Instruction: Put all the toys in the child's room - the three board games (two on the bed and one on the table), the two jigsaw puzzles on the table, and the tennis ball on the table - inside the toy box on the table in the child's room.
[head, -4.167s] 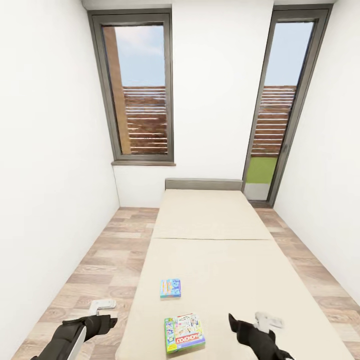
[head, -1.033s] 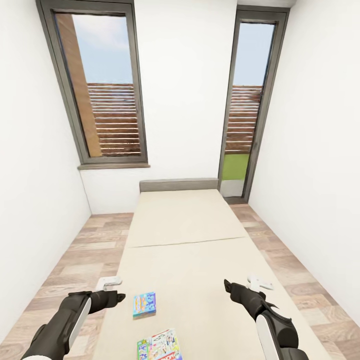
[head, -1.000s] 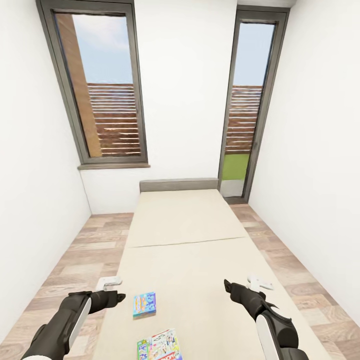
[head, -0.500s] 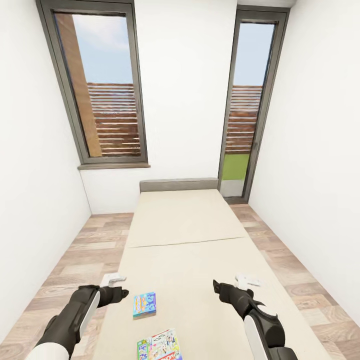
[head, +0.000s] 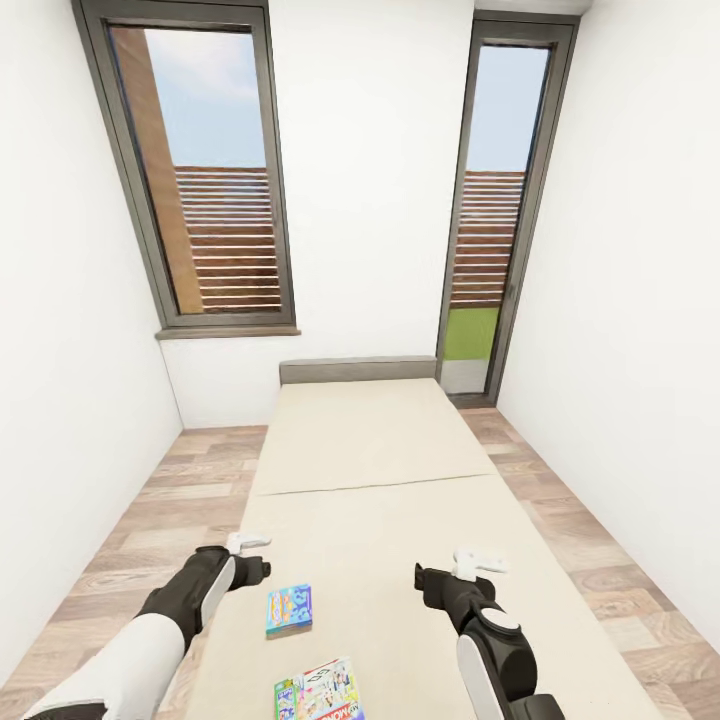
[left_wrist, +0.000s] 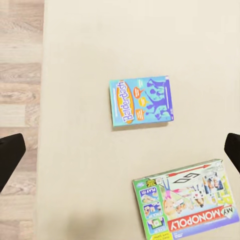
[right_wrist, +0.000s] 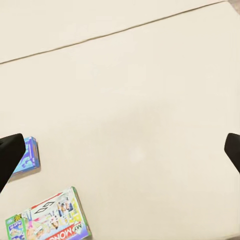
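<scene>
The left pincer hangs over the left edge of the bed, jaws apart. Just right of it a blue board game lies flat on the mattress, a Monopoly box nearer the robot. The right pincer, jaws spread and empty, hovers over bare mattress.

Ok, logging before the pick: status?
Left gripper and right gripper open, empty, above the bed. Blue board game and Monopoly box lie flat, apart. Nothing blocking.
</scene>
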